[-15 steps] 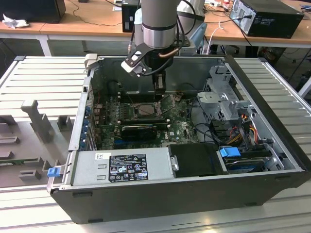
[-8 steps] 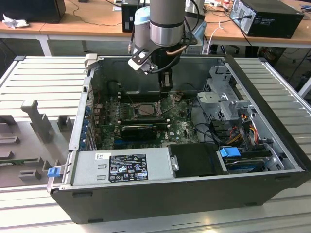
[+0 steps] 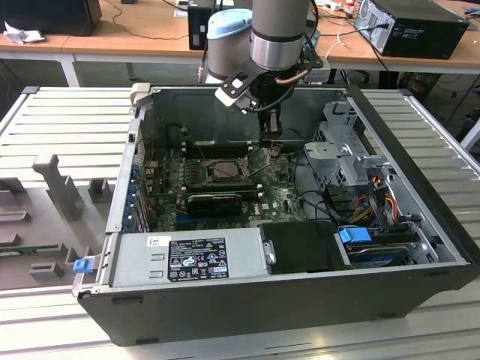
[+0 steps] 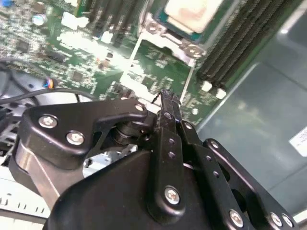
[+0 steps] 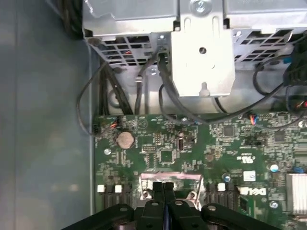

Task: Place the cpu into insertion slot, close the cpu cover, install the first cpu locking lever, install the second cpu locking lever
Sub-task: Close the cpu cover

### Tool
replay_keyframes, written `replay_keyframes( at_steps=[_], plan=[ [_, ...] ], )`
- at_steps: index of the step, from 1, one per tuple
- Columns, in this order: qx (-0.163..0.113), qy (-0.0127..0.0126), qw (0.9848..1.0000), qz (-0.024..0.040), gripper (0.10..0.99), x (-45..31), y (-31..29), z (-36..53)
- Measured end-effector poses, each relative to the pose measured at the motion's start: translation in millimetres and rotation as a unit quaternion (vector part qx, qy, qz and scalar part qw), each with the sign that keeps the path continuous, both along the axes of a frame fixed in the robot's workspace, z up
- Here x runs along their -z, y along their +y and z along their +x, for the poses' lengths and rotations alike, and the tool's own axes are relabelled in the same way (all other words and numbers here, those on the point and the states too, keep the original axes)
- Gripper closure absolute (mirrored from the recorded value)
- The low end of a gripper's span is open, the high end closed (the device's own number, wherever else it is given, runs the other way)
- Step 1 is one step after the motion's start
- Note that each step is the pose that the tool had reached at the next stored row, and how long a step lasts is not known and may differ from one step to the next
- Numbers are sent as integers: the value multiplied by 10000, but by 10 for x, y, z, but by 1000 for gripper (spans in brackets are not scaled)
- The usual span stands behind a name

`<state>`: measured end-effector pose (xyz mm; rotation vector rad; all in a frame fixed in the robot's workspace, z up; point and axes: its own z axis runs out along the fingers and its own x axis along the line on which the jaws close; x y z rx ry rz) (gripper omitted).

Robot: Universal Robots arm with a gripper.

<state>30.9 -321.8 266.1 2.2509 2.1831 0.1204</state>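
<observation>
The cpu (image 4: 192, 12) lies in the insertion slot (image 3: 212, 174) on the green board, its pale metal top showing. The grey cpu cover (image 4: 160, 31) stands open beside it, and the cover's edge (image 5: 170, 178) appears just under my fingertips in the first wrist view. Two thin wire levers (image 4: 132, 55) (image 4: 188, 81) run along the socket's sides. In the exterior view the cover (image 3: 260, 154) slants up toward my gripper (image 3: 272, 139). The gripper (image 4: 165, 98) (image 5: 163, 187) hangs inside the case beside the socket, fingers pressed together, with nothing seen between them.
A black expansion card (image 3: 217, 202) lies in front of the socket, and black memory slots (image 4: 240, 43) flank it. The metal drive cage (image 5: 201, 57) with cables (image 3: 322, 199) stands to the exterior view's right. The power supply (image 3: 187, 259) fills the near side.
</observation>
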Motion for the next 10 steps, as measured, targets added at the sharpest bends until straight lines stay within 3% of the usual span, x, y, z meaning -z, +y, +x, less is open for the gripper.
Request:
replay_keyframes(
  at_steps=[5, 7, 10],
  plan=[
    [-24, 5, 10000, -24, 980, 10, -1, 95],
    [-117, 35, 9999, -23, 980, 37, -1, 187],
    [-347, 55, 9994, -24, 980, 76, -1, 220]
  ],
)
